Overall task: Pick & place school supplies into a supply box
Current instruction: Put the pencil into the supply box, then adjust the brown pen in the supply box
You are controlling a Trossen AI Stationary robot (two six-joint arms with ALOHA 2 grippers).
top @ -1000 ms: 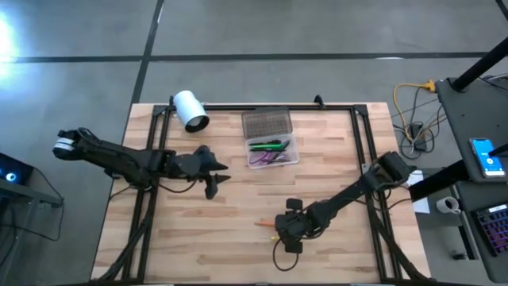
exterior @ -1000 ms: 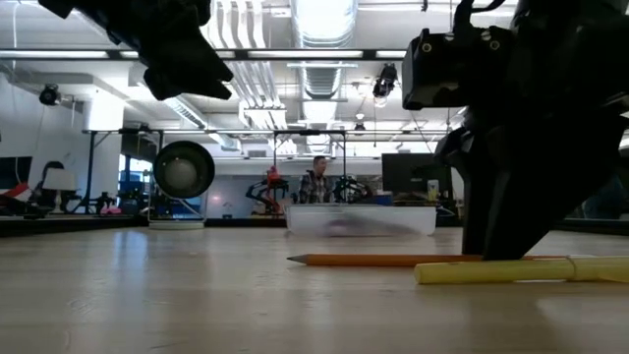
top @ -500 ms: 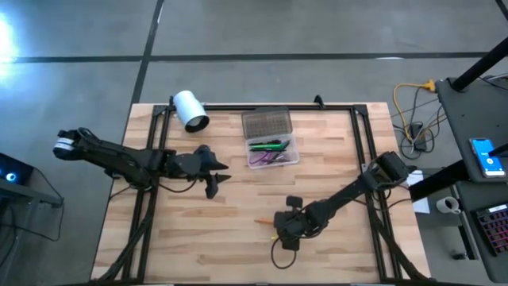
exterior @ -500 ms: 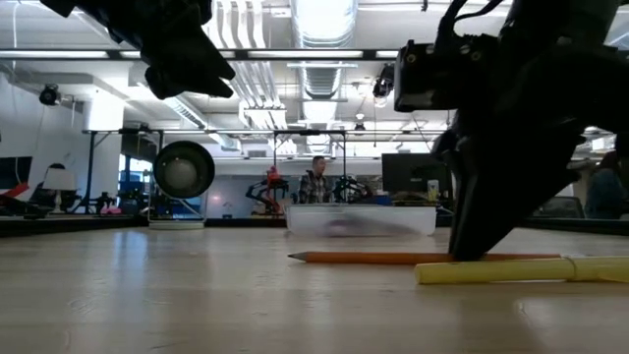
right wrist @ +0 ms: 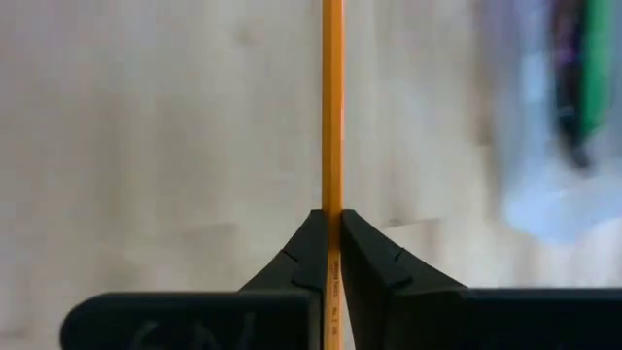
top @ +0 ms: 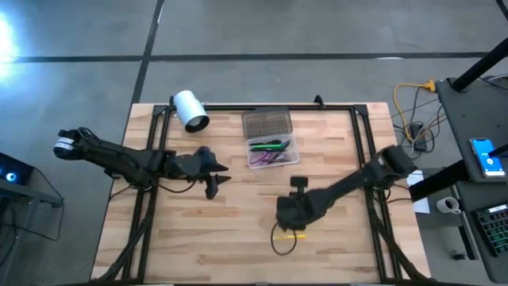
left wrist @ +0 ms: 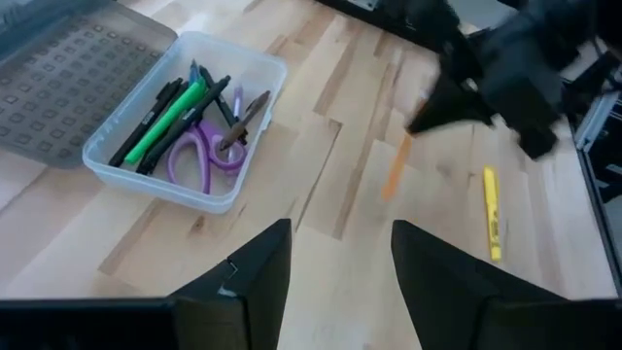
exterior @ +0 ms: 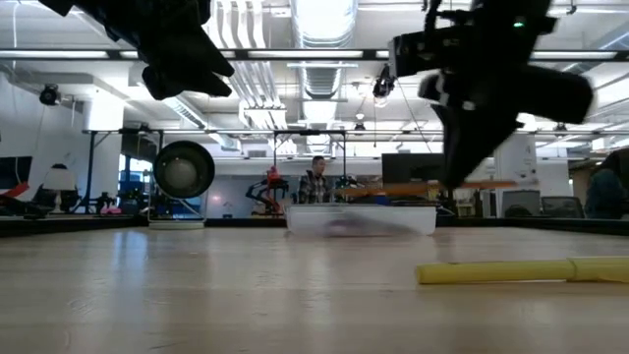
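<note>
Jaws of the right gripper (right wrist: 331,226) are pinching the orange pencil (right wrist: 332,117), carrying it above the table; the yellow pen (exterior: 511,269) is lying on the wood. Next, the pencil probably needs carrying to the supply box (top: 274,151). The left gripper (left wrist: 335,255) is hovering, jaws apart, near the box.

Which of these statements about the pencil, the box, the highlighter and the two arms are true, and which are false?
1. The right gripper holds the orange pencil. True.
2. The pencil lies flat on the table. False: in the low view it is lifted off the wood.
3. The yellow highlighter is in the box. False: it lies on the table.
4. The purple scissors are in the box. True.
5. The left gripper is shut on a pen. False: its fingers are open and hold nothing.
</note>
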